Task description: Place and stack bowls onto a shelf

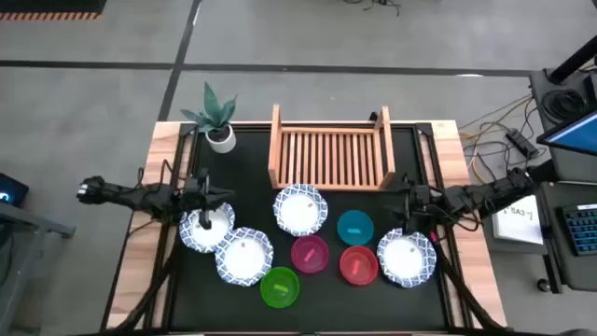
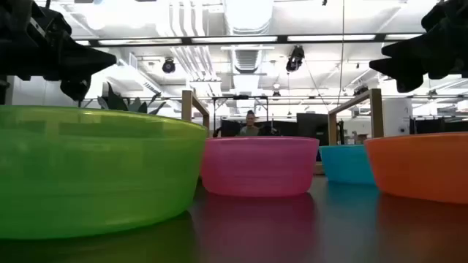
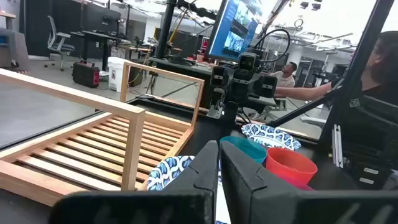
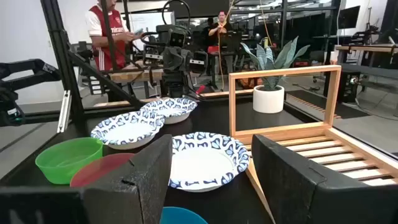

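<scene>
Four white bowls with blue patterned rims sit on the dark mat [image 1: 207,231] [image 1: 244,259] [image 1: 300,210] [image 1: 408,259]. Between them stand the teal bowl [image 1: 354,227], magenta bowl [image 1: 310,253], red bowl [image 1: 358,265] and green bowl [image 1: 279,287]. The wooden slatted shelf [image 1: 328,155] stands at the far side. My left gripper [image 1: 216,198] hovers shut above the leftmost patterned bowl. My right gripper [image 1: 410,211] hovers open just beyond the rightmost patterned bowl. In the low view both grippers [image 2: 69,62] [image 2: 413,62] hang well above the bowls.
A small white pot with a green plant [image 1: 219,119] stands at the mat's far left corner, beside the shelf. The wooden table edges [image 1: 140,252] frame the mat. People and desks show in the room beyond the table [image 4: 112,31].
</scene>
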